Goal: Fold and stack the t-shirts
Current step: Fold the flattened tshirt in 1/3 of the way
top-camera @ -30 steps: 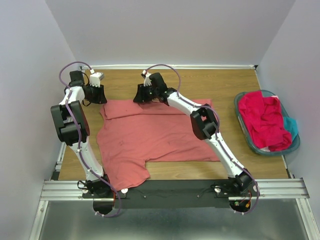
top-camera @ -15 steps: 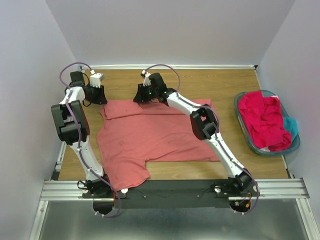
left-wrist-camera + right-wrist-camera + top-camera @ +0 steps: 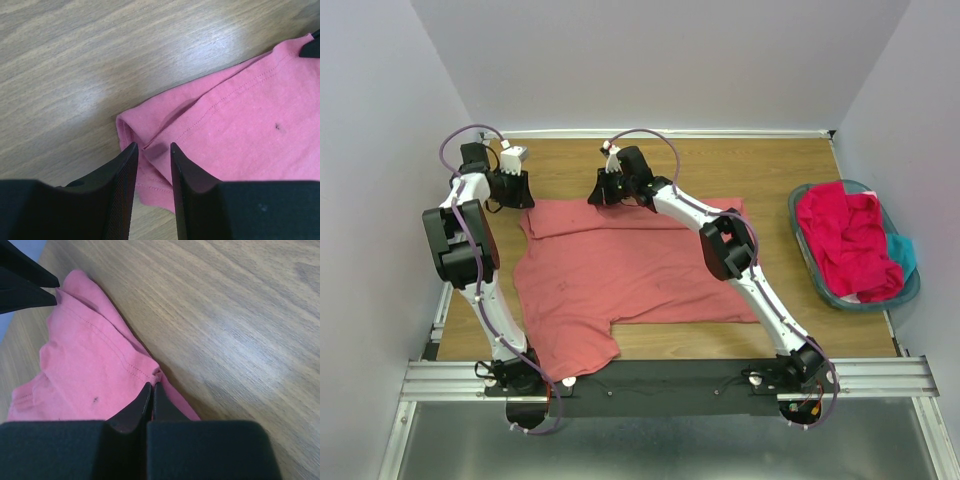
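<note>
A large salmon-pink t-shirt (image 3: 620, 270) lies spread on the wooden table, its far edge folded over. My left gripper (image 3: 513, 195) is at the shirt's far left corner. In the left wrist view it (image 3: 152, 146) stands open, fingers straddling the sleeve hem (image 3: 150, 150) that lies on the table. My right gripper (image 3: 603, 195) is at the far edge, a little to the right. In the right wrist view it (image 3: 151, 385) is shut, pinching a small pucker of the shirt's hem (image 3: 157, 374). A magenta-red t-shirt (image 3: 845, 240) and a teal one (image 3: 903, 252) lie in the basket.
The round teal basket (image 3: 910, 290) stands at the right edge of the table. Bare wood (image 3: 770, 170) runs behind the shirt up to the back wall. Side walls close in left and right. The left gripper's fingers (image 3: 25, 282) show at the right wrist view's top left.
The right gripper's jaws have closed on the shirt's far hem. Both arms have stayed almost where they were, and the left gripper is unchanged.
</note>
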You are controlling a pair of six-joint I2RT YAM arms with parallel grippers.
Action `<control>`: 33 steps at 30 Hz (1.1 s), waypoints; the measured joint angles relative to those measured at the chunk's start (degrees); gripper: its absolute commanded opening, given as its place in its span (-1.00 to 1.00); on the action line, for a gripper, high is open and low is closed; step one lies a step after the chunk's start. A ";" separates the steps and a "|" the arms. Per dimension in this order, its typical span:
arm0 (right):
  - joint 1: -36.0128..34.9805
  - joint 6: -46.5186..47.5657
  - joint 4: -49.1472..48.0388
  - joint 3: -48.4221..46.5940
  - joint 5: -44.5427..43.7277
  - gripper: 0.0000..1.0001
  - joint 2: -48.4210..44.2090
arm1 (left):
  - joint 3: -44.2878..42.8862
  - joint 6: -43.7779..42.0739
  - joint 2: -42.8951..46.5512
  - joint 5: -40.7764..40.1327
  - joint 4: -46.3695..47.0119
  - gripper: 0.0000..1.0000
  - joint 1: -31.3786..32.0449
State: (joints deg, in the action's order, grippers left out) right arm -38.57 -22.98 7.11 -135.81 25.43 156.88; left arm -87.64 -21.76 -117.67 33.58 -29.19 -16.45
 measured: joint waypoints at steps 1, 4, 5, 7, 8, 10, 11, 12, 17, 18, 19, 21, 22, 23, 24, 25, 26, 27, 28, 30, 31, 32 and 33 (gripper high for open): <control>0.00 0.00 -0.02 0.00 0.17 -0.94 0.00 | -0.11 0.00 -0.13 0.02 0.02 -0.22 0.00; 0.00 0.02 -0.04 0.00 0.59 -0.99 0.00 | -0.55 0.02 -0.61 0.02 -0.02 -0.30 0.00; 0.00 0.00 -0.04 0.00 0.74 -0.99 0.00 | -0.66 0.04 -0.74 0.02 -0.04 -0.31 0.00; 0.00 0.02 -0.04 0.00 0.90 -0.99 0.00 | -0.76 0.13 -1.07 0.07 -0.02 -0.32 0.00; 0.00 0.02 -0.04 0.00 0.96 -0.99 0.00 | -0.76 0.17 -1.20 0.07 -0.02 -0.32 -0.02; 0.00 0.02 -0.07 0.00 1.09 -0.99 0.00 | -0.76 0.17 -1.44 0.09 -0.04 -0.37 -0.02; 0.00 0.02 -0.07 0.00 1.20 -0.99 0.00 | -0.76 0.17 -1.57 0.09 -0.04 -0.40 -0.02; 0.00 0.02 -0.07 0.00 1.25 -0.99 0.00 | -0.76 0.20 -1.66 0.09 -0.04 -0.44 -0.02; 0.00 0.02 -0.09 0.00 1.88 -0.99 -0.04 | -0.79 0.26 -1.73 0.13 -0.04 -0.86 -0.04; 0.00 0.02 -0.09 0.00 1.97 -0.99 -0.04 | -0.79 0.26 -1.73 0.13 -0.04 -0.93 -0.04; 0.00 0.02 -0.09 0.02 2.12 -0.99 -0.11 | -0.76 0.24 -1.73 0.15 -0.07 -1.00 -0.04; 0.00 0.02 -0.11 0.13 2.34 -0.99 -0.31 | -0.76 0.20 -1.73 0.26 -0.04 -1.00 -0.04; 0.00 0.02 -0.11 0.42 2.47 -0.99 -0.55 | -0.76 0.22 -1.73 0.33 -0.07 -1.00 -0.04; 0.00 0.02 -0.17 0.98 2.62 -0.99 -1.01 | -0.76 0.11 -1.73 0.37 -0.07 -1.00 -0.04; 0.00 0.02 -0.15 1.40 2.78 -0.99 -1.40 | -0.76 0.04 -1.70 0.39 -0.07 -1.00 -0.04; 0.00 0.04 -0.22 1.92 2.93 -0.99 -1.86 | -0.74 -0.09 -1.62 0.44 -0.07 -1.00 -0.04; 0.00 0.07 -0.22 2.54 3.10 -0.99 -2.43 | -0.66 -0.31 -1.46 0.46 -0.07 -1.00 -0.04; 0.00 0.11 -0.22 2.91 3.28 -0.99 -2.86 | -0.50 -0.55 -1.22 0.46 -0.04 -1.00 -0.04; -0.02 0.17 -0.24 3.30 3.41 -0.99 -3.30 | 0.00 -0.87 -0.63 0.48 -0.02 -1.00 -0.04; -0.02 0.55 -0.28 4.15 3.63 -0.99 -4.22 | 0.72 -1.40 0.50 0.52 -0.11 -1.00 -0.04; -0.02 0.63 -0.31 4.79 3.74 -0.99 -4.76 | 0.94 -1.84 0.92 0.52 -0.11 -1.00 -0.04; -0.02 0.81 -0.31 5.31 3.89 -0.99 -5.25 | 1.51 -2.21 1.75 0.55 -0.11 -1.00 -0.04; -0.02 0.92 -0.35 5.77 3.98 -0.99 -5.62 | 1.86 -2.47 2.23 0.52 -0.09 -1.00 -0.04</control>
State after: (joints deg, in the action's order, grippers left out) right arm -38.59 -22.06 6.76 -130.04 29.41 151.26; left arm -85.78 -24.23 -115.44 34.11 -29.28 -16.49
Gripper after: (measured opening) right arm 0.011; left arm 0.007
